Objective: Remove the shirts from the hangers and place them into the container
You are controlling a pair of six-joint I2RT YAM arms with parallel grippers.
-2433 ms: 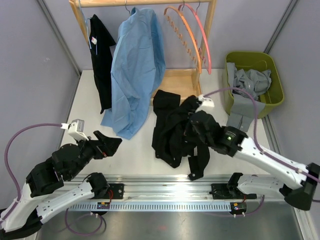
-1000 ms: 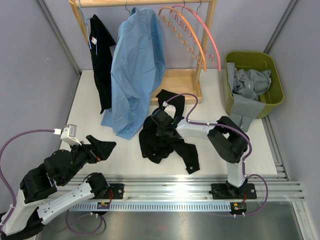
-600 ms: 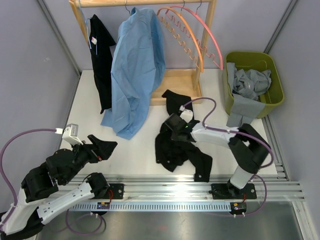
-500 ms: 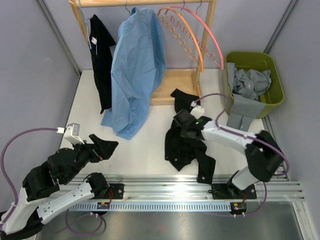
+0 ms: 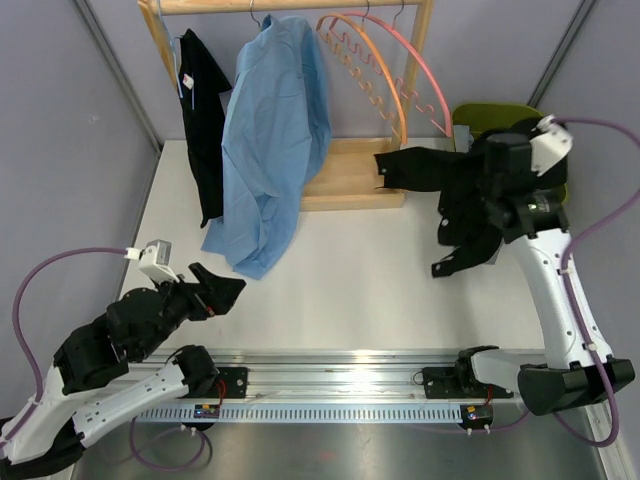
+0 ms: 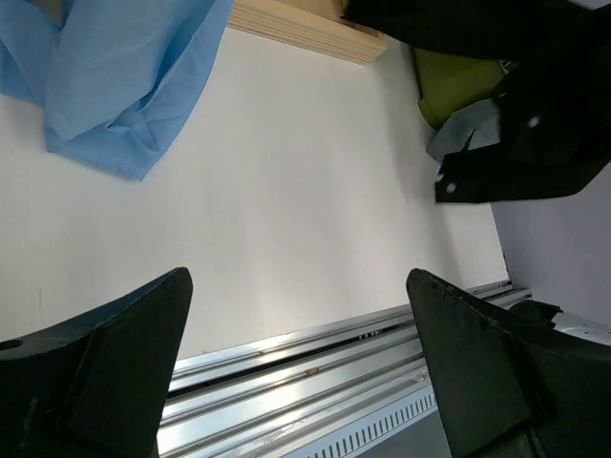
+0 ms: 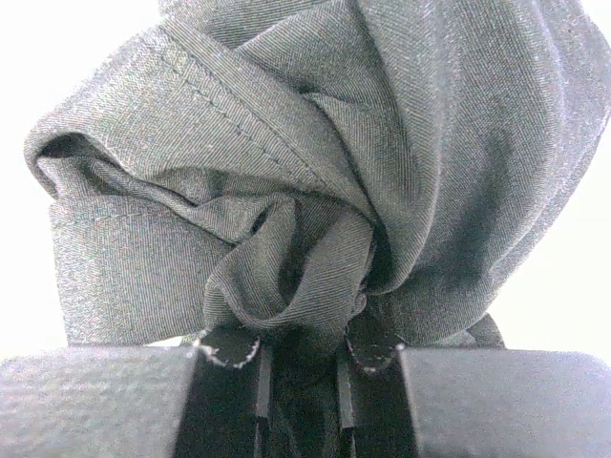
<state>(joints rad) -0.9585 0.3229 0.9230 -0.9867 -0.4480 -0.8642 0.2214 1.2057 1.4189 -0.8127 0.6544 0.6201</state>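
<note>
My right gripper (image 7: pixel 301 348) is shut on a bunched fold of a black shirt (image 7: pixel 315 143). In the top view it holds that black shirt (image 5: pixel 420 168) in the air at the right, in front of the olive-green container (image 5: pixel 480 113), with a sleeve hanging down. The gripper itself is visible there. In the left wrist view a grey shirt (image 6: pixel 463 129) drapes over the container (image 6: pixel 458 81). Another black shirt (image 5: pixel 205 120) and a light blue shirt (image 5: pixel 275 130) hang on the rack. An orange hanger (image 5: pixel 375 70) and a pink hanger (image 5: pixel 415 60) hang bare. My left gripper (image 5: pixel 225 290) stands open well above the table at the near left, holding nothing.
The wooden rack has a rail (image 5: pixel 290 5) across the top and a shallow tray (image 5: pixel 345 185) at its foot. The light blue shirt's hem trails onto the white table (image 5: pixel 330 280). A metal rail (image 5: pixel 340 365) runs along the near edge.
My right arm has lifted the black shirt off the table's middle and swung it up and right to the container. The left arm has barely moved.
</note>
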